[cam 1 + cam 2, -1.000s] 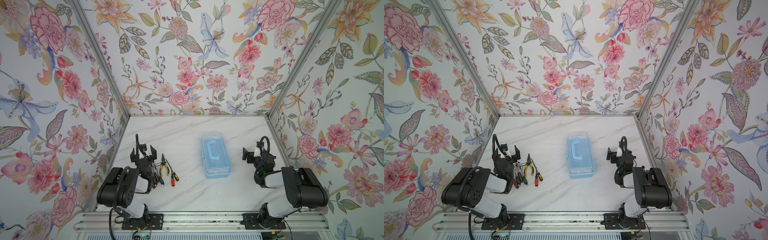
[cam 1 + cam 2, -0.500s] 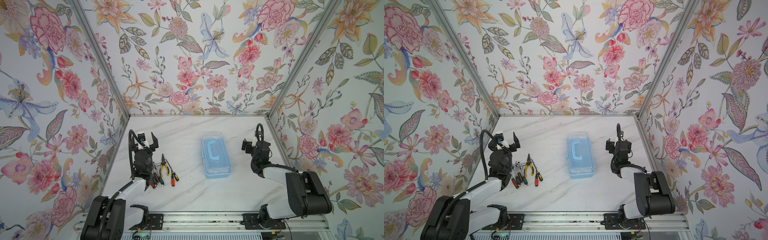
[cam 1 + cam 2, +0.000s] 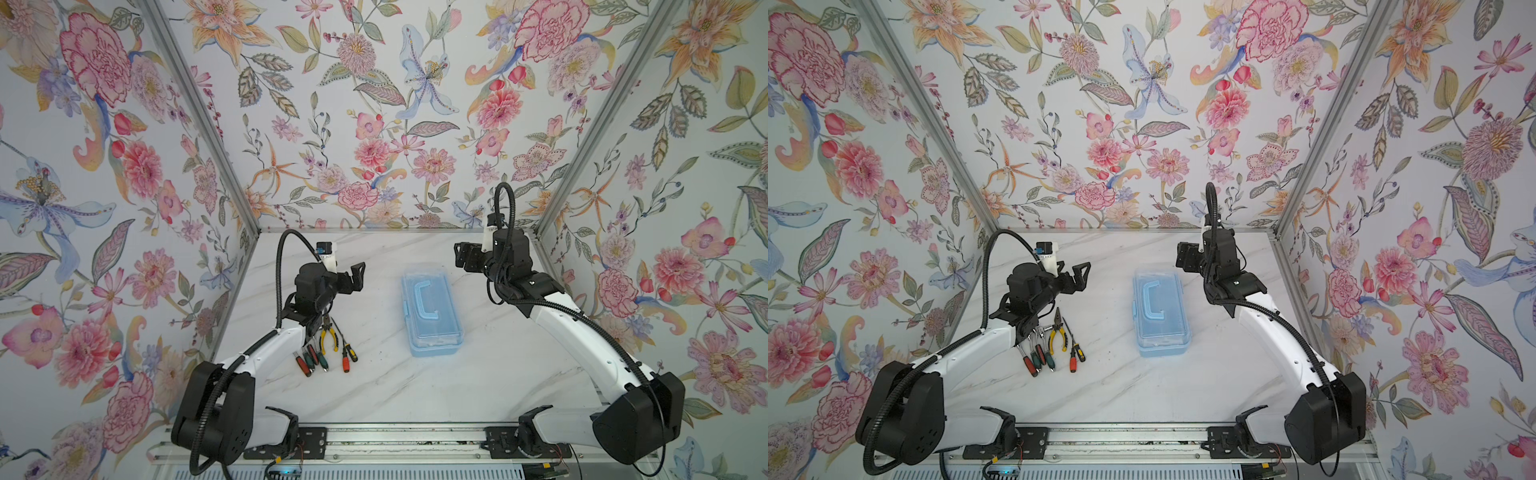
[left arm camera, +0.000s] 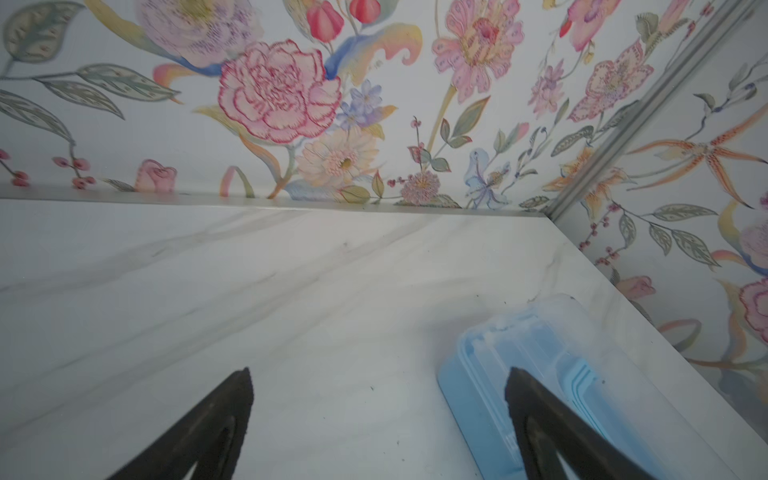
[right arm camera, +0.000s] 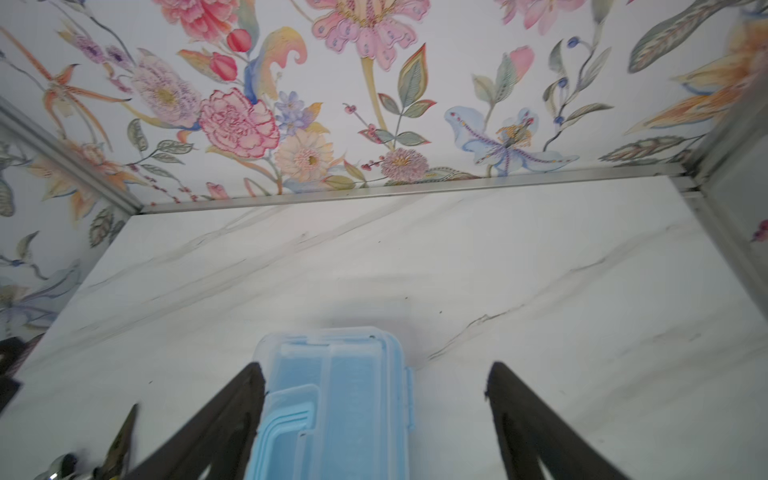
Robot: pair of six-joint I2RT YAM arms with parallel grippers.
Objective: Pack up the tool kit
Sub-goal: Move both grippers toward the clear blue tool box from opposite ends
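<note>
- left arm [image 3: 266,349] reaches from the near-left base toward the far side, left gripper [image 4: 379,374] raised, jaws wide apart
- right arm [image 3: 557,316] mirrors it from near right, right gripper [image 5: 374,368] jaws spread too

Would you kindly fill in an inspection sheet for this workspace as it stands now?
Surface: white marble table, a few dark specks.
Job's things: blue tool kit box mid-table, clear lid shut, handle flat; yellow-handled pliers and screwdrivers lie loose to its left, partly under the left arm.
Clutter: nothing seen.
Grippers: left pincer open, empty, raised between tools and box; right pincer open, empty, raised near the box's far end.
Cables: black corrugated hoses loop above both arms.
Surroundings: floral walls on three sides.
</note>
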